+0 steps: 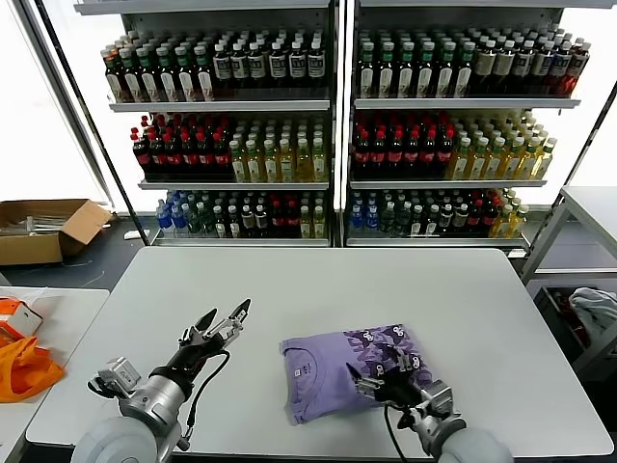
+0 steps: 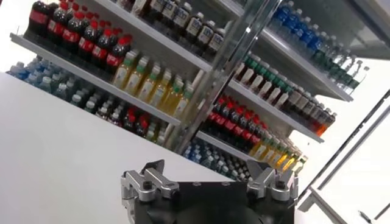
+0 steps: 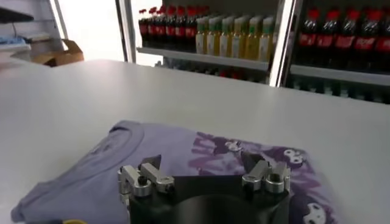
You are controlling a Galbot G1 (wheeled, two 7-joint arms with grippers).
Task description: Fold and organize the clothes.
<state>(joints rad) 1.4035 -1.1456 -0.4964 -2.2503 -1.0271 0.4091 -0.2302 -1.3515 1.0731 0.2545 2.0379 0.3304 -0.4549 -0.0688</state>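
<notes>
- Biggest thing in view: two tall metal shelving racks (image 1: 333, 125) along the back, packed with rows of drink bottles in dark, red, yellow-green and blue.
- In front of them sits a wide pale grey rectangular table (image 1: 318, 289), mostly bare on top.
- On the near right part of that table lies the lavender-purple short-sleeved cotton T-shirt (image 1: 333, 371), folded into a rough rectangle, with its dark purple cartoon print showing on the right half and the neckline with a small white label facing left.
- Off to the far left there's an open brown cardboard box (image 1: 43, 230) on the floor, and a bright orange fabric item (image 1: 24, 365) on a smaller side table.
- The left gripper (image 1: 224, 318) hovers over the bare tabletop well to the left of the shirt, its fingers spread wide with nothing between them.
- The right gripper (image 3: 204, 176) is right over the near right edge of the shirt, above the printed part, jaws wide apart and not pinching any fabric.
</notes>
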